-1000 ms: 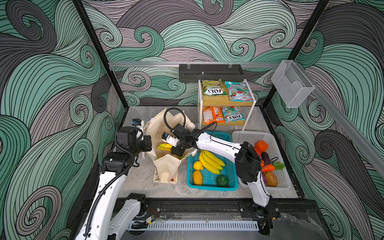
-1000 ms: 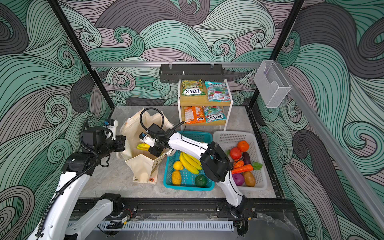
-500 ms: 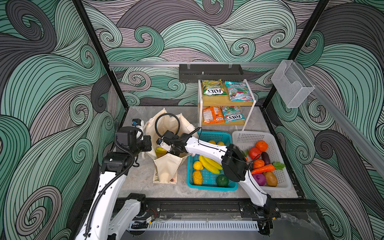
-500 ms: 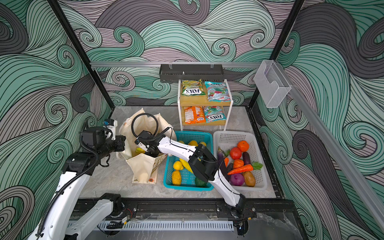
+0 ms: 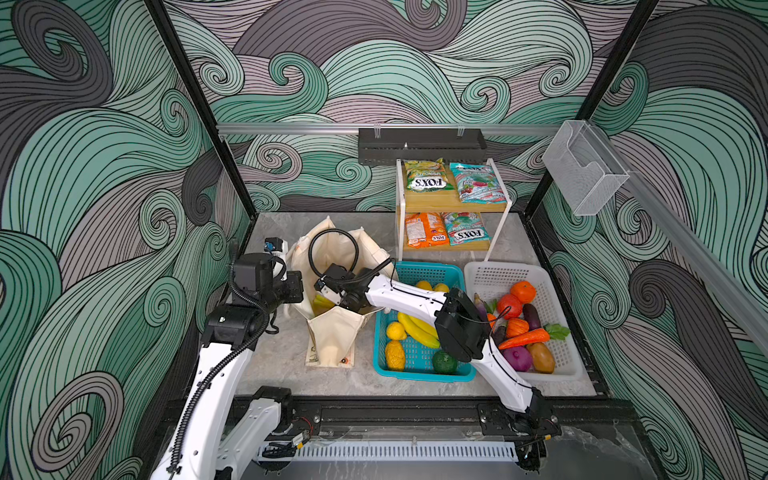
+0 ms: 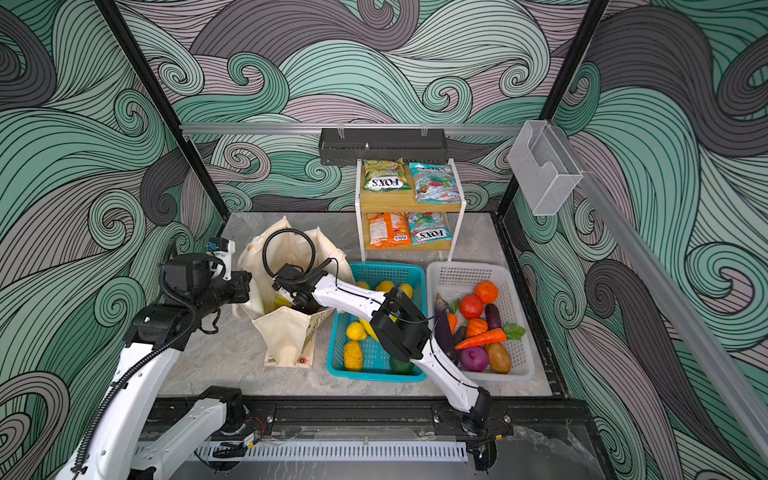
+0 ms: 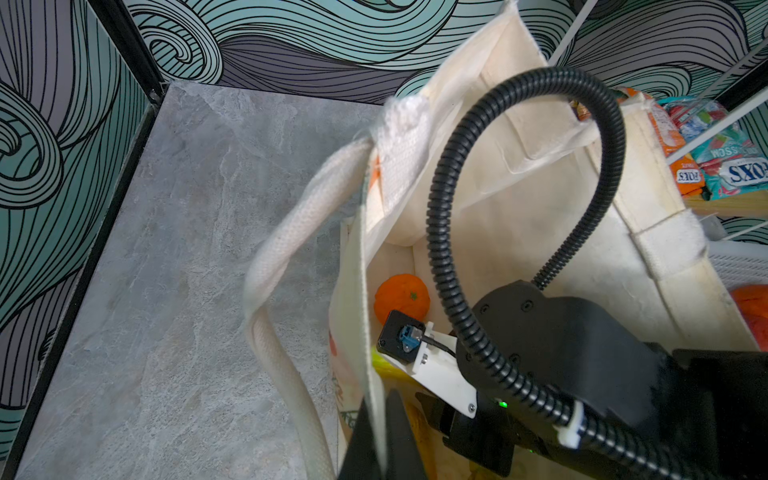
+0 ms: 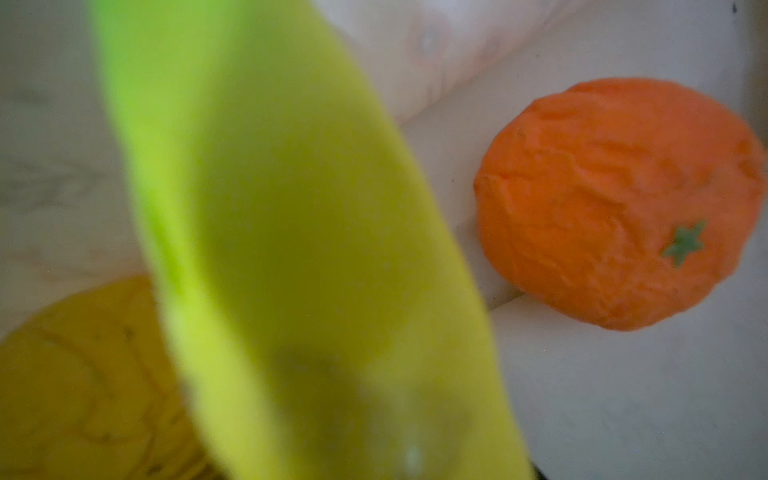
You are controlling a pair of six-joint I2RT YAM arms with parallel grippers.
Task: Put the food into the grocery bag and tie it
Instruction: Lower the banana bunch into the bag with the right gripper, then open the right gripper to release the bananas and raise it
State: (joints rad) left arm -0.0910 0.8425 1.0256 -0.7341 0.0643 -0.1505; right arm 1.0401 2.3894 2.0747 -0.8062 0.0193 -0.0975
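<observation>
The cream grocery bag (image 5: 332,336) (image 6: 286,336) stands open left of the baskets. My left gripper (image 7: 380,415) (image 5: 300,286) is shut on the bag's left rim and holds the mouth open. My right arm's wrist (image 5: 351,291) (image 7: 561,353) reaches down into the bag, so its fingers are hidden. A yellow-green banana (image 8: 291,208) (image 5: 321,302) fills the right wrist view and hides the jaws. An orange (image 7: 401,297) (image 8: 615,199) and a yellow fruit (image 8: 75,374) lie on the bag's floor.
A teal basket (image 5: 419,272) holds bananas, lemons and a green fruit; my right elbow (image 5: 457,328) hangs over it. A white basket (image 5: 498,272) holds an orange, a carrot, an eggplant and more. FOX'S packets lie on a two-tier shelf (image 5: 453,203) behind.
My right arm has lowered the banana into the bag; its elbow now hangs over the teal basket. The left gripper has kept its hold on the rim.
</observation>
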